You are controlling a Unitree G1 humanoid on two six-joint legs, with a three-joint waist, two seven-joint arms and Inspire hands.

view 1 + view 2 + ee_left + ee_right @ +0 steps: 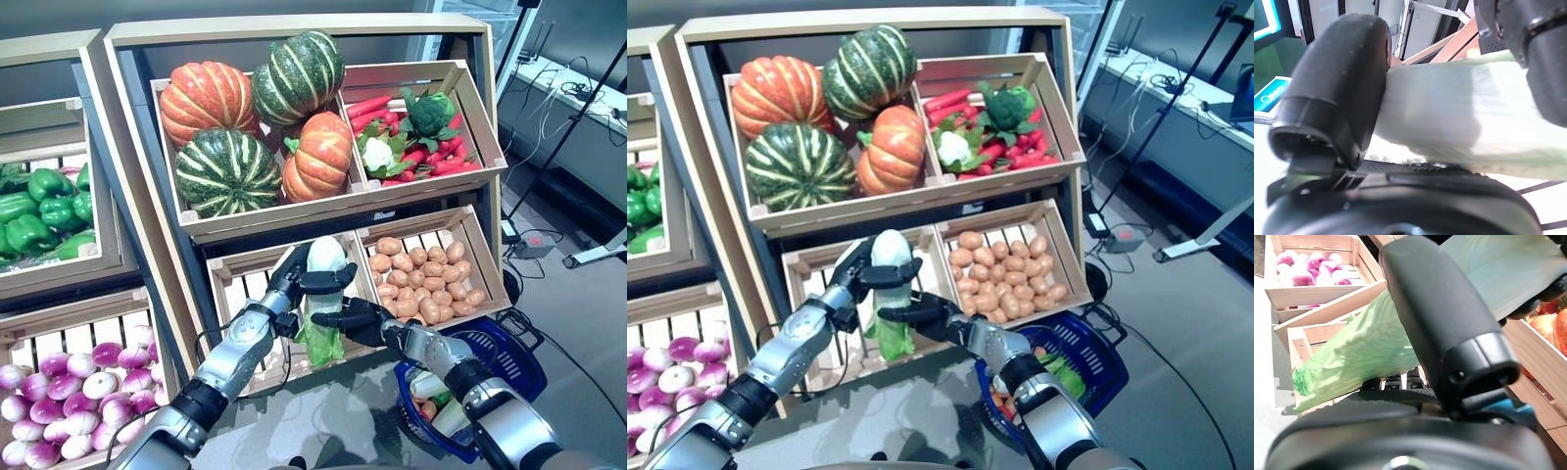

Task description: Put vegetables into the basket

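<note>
Fingers of both hands meet at one vegetable, a pale cabbage (pixel 321 294) with a white stalk end on top and green leaves hanging below, so its long axis stands almost upright. It hangs in the air in front of the lower left crate (pixel 250 284) of the shelf (pixel 294 29), not resting on anything.

Above, the big crates hold the pumpkins (pixel 255 122) and the mixed red and green vegetables (pixel 411 137); the potatoes (pixel 423 279) lie in the lower right crate. Down to the right, on the floor, stands the blue basket (pixel 490 348) with some vegetables already inside.

The left hand (pixel 299 279) is clamped on the upper white part of the cabbage, thumb across the front. The right hand (pixel 362 318) comes from the right side and its fingers, still open, reach for the middle of the cabbage, just under the left hand; its own wrist view shows the thumb (pixel 1444 333) lying against the leaves.

The basket lies below and to the right of the cabbage, on the side of the right arm, well apart from the left one. I judge this is a handover: the right fingers must close and the left ones let go first, then the right arm can lower the cabbage, leaves first, into the basket
</note>
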